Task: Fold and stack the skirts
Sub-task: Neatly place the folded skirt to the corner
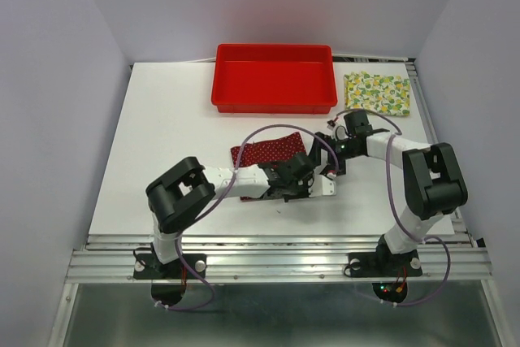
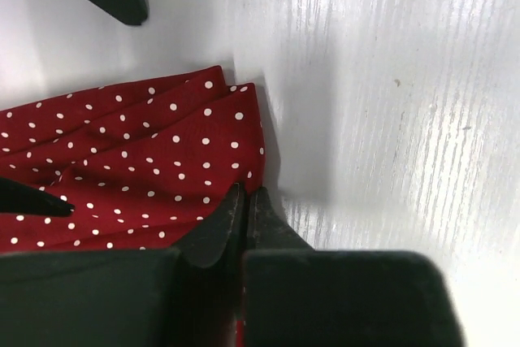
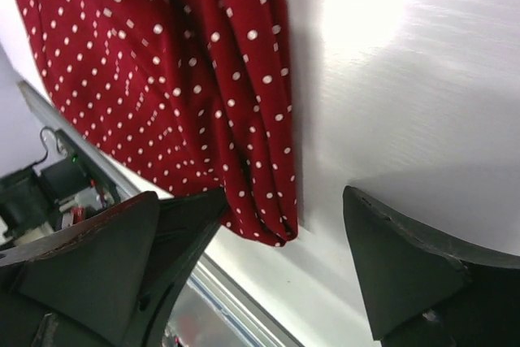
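The dark red skirt lay mid-table, just near of the red tray, with its long axis running left to right. Both arms met at its right end: the right gripper stood open with the skirt's folded corner between its 2 fingers, and the left gripper was closed, seemingly pinching that end's edge. The cloth lay in soft doubled layers, while the lemon skirt sat folded at the far right, well apart.
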Tool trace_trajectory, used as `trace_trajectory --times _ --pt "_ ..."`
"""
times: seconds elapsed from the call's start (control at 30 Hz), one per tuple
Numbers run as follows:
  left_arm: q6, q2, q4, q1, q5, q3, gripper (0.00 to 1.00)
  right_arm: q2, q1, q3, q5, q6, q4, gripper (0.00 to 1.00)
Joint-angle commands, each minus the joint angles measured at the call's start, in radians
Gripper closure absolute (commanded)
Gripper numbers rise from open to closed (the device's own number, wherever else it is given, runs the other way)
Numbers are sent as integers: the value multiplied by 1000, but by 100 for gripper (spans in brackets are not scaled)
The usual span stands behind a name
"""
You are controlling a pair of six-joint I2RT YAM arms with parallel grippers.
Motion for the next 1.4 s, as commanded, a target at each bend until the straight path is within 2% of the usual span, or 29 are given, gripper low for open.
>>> trace_trajectory --times 0.0,0.17,0.3,0.47,0.6,0.93,1.23,1.33,1.37 --pt "-39 -90 -5 46 144 -1 100 42 -2 -11 -66 -72 -23 0" --pt "-49 -135 -6 73 193 -6 100 84 -2 -19 -142 -57 -6 0" --pt "-81 -139 -28 124 283 20 100 110 -2 -13 -169 -37 -6 0" --pt "-53 -158 -31 130 314 19 100 167 -2 15 -203 7 21 0" --pt "-38 -156 -44 132 342 14 100 234 -2 44 -228 96 134 0" --pt "-4 -171 -49 144 382 5 100 395 -2 53 -315 159 346 3" --pt "2 -182 -49 149 408 0 100 444 23 91 -226 9 308 8" --pt "-1 -179 -40 149 405 0 100 432 61 91 -133 -37 278 15" --pt "-3 -178 -32 149 400 3 100 423 61 91 -111 -37 273 22"
